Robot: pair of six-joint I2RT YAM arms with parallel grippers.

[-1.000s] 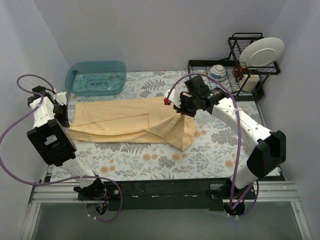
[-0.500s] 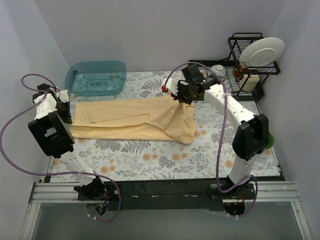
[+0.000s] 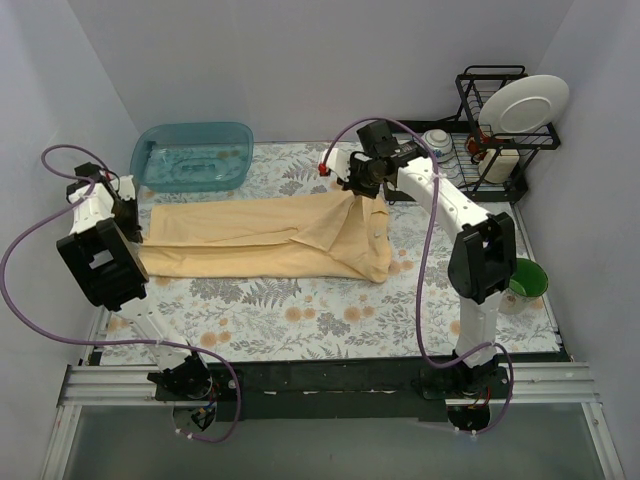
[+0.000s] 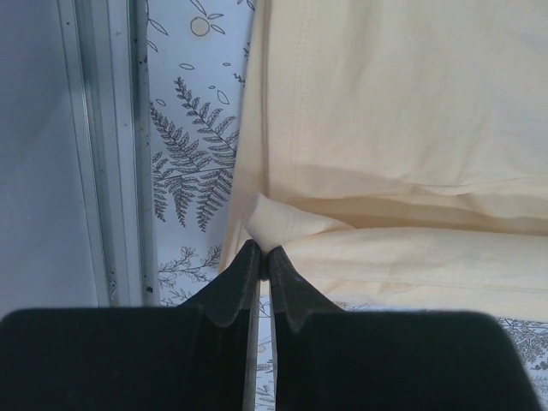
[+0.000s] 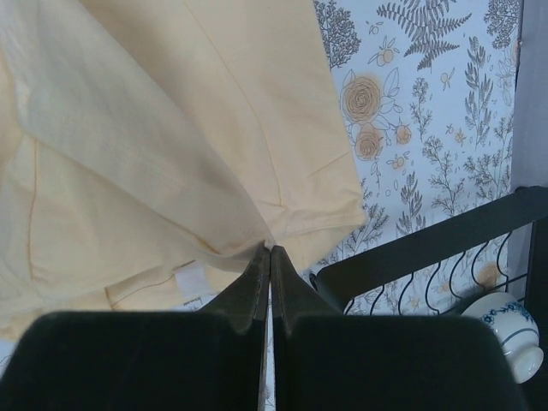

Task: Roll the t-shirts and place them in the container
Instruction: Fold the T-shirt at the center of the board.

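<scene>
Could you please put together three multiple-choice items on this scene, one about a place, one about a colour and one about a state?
1. Where does the blue tub stand?
A. At the far left, beyond the t-shirt
B. Inside a dish rack
C. Between the arm bases

2. What colour is the t-shirt?
A. Green
B. Pale yellow
C. Red

3. What state are the left end effector and the right end effector in?
A. Both open above the cloth
B. Left shut, right wide open
C. Both shut on the t-shirt

Answers:
1. A, as the top view shows the tub at the far left past the shirt.
2. B, as the fabric reads pale yellow in every view.
3. C, as each wrist view shows closed fingers pinching fabric.
</scene>
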